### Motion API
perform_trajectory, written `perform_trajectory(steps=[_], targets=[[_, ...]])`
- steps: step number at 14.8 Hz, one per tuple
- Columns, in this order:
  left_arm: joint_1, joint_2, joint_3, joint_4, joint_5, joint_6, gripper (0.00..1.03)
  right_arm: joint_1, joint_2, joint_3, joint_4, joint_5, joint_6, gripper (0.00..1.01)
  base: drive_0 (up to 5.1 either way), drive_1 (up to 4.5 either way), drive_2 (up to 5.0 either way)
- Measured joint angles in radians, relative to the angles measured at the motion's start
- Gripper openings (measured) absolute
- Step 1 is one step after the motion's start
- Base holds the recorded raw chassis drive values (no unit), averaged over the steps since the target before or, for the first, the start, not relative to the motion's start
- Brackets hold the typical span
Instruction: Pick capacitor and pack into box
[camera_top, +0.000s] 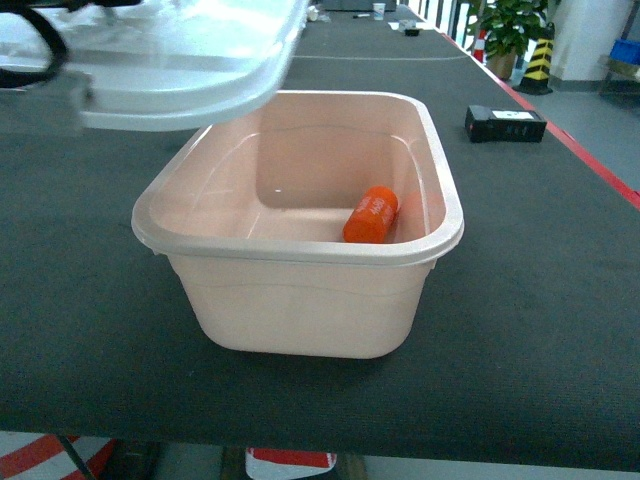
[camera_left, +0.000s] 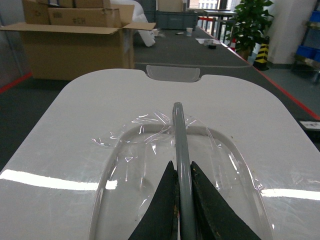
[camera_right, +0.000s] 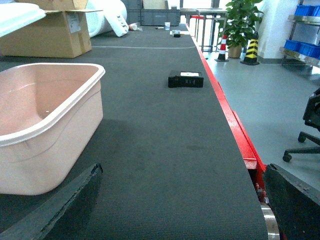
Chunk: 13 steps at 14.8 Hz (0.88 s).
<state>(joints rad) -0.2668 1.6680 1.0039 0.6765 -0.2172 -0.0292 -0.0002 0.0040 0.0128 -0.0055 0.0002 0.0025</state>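
The orange capacitor lies on its side on the floor of the pale pink box, toward the box's right wall. The box's white lid hangs in the air over the box's far left corner. My left gripper is shut on the lid's grey handle, seen from above in the left wrist view. My right gripper stands open over the dark table to the right of the box, with nothing between its fingers. The right gripper does not show in the head view.
A small black device lies on the table at the far right, near the red table edge. A brown cardboard carton stands at the far left. A potted plant and a striped cone stand beyond the table.
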Motion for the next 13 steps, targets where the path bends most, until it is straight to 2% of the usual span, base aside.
perform_trajectory(steps=[3, 6, 9, 11, 13], targets=[[-0.158, 0.067, 0.069, -0.037, -0.122, -0.017, 0.02, 0.000, 0.000, 0.000, 0.000, 0.000, 0.000, 0.98, 0.0, 0.00, 0.0], [-0.259, 0.129, 0.132, -0.099, -0.229, -0.024, 0.02, 0.000, 0.000, 0.000, 0.000, 0.000, 0.000, 0.98, 0.0, 0.00, 0.0], [-0.305, 0.189, 0.178, -0.128, -0.299, -0.042, 0.02, 0.000, 0.000, 0.000, 0.000, 0.000, 0.000, 0.98, 0.0, 0.00, 0.0], [-0.313, 0.217, 0.179, -0.123, -0.307, -0.044, 0.02, 0.000, 0.000, 0.000, 0.000, 0.000, 0.000, 0.98, 0.0, 0.00, 0.0], [-0.314, 0.239, 0.180, -0.100, -0.278, -0.045, 0.02, 0.000, 0.000, 0.000, 0.000, 0.000, 0.000, 0.98, 0.0, 0.00, 0.0]])
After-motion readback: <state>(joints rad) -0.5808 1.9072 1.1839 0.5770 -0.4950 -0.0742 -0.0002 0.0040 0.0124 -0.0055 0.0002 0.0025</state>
